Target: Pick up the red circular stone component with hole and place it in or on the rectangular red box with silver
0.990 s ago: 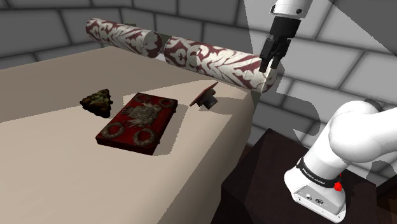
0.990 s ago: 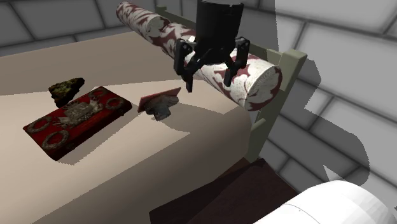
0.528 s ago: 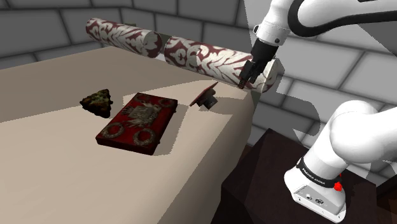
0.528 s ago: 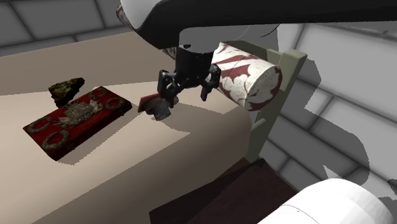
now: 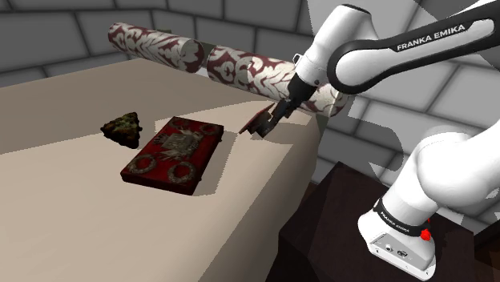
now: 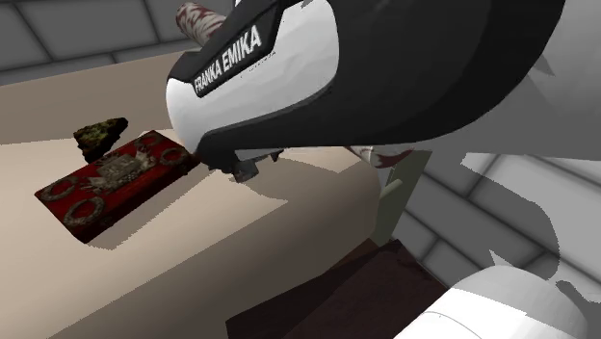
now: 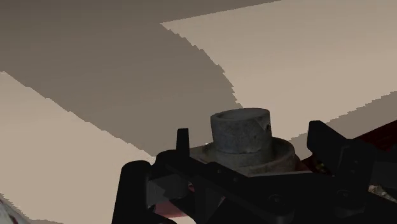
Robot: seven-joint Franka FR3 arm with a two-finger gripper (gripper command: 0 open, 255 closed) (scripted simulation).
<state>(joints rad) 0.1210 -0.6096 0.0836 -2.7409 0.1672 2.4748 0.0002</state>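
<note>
The component's (image 7: 240, 133) hub looks like rough, pitted grey stone, and its disc (image 5: 255, 118) is matt red. The box (image 5: 172, 151) is deep red with dull silvery relief ornament, like worn metal. The bed (image 5: 64, 216) is plain matt beige with no weave showing. The bolsters (image 5: 240, 70) carry a red-and-white damask print, like cloth. The lump (image 5: 122, 126) is rough and mottled green-brown. The arm (image 5: 449, 168) is smooth white with a slight sheen, and the tool (image 7: 249, 143) is matt black. The walls (image 5: 48, 36) are grey stone blocks.
</note>
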